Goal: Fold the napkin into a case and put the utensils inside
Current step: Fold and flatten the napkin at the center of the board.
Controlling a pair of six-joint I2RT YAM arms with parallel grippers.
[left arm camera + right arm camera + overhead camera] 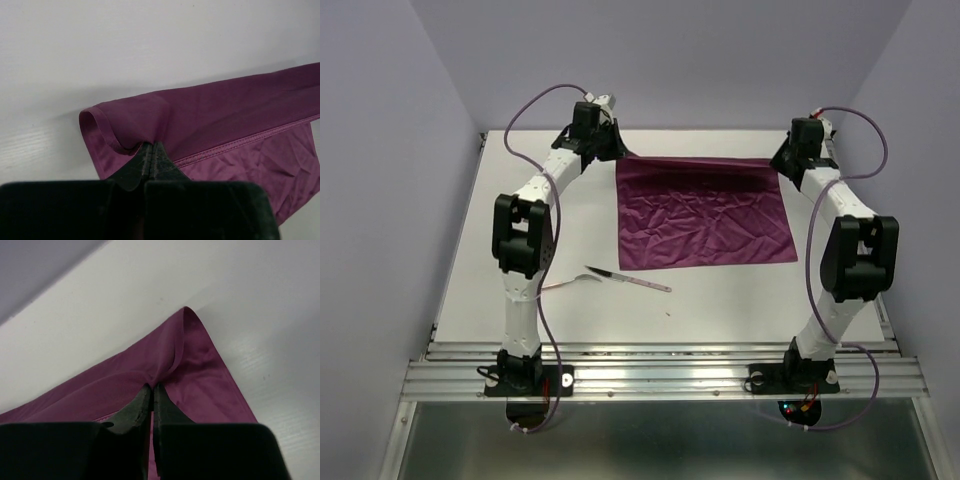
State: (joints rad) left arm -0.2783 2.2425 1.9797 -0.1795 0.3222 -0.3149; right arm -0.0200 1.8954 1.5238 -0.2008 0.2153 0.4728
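Observation:
The burgundy-purple napkin (705,215) lies spread and wrinkled on the white table, its far edge raised and rolled toward me. My left gripper (617,150) is shut on the far left corner; in the left wrist view the gripper (151,145) pinches the hemmed cloth (225,110), which curls over at the corner. My right gripper (782,160) is shut on the far right corner, and the right wrist view shows the gripper (152,386) pinching a ridge of napkin (200,375). The utensils lie in front of the napkin: a knife (632,280) and a pale one (568,284) partly behind the left arm. No case has been formed.
The table (720,300) is bordered by lilac walls at the back and sides. A metal rail (660,375) runs along the near edge, where both arm bases are bolted. The left arm's elbow (523,235) hangs over the table's left side.

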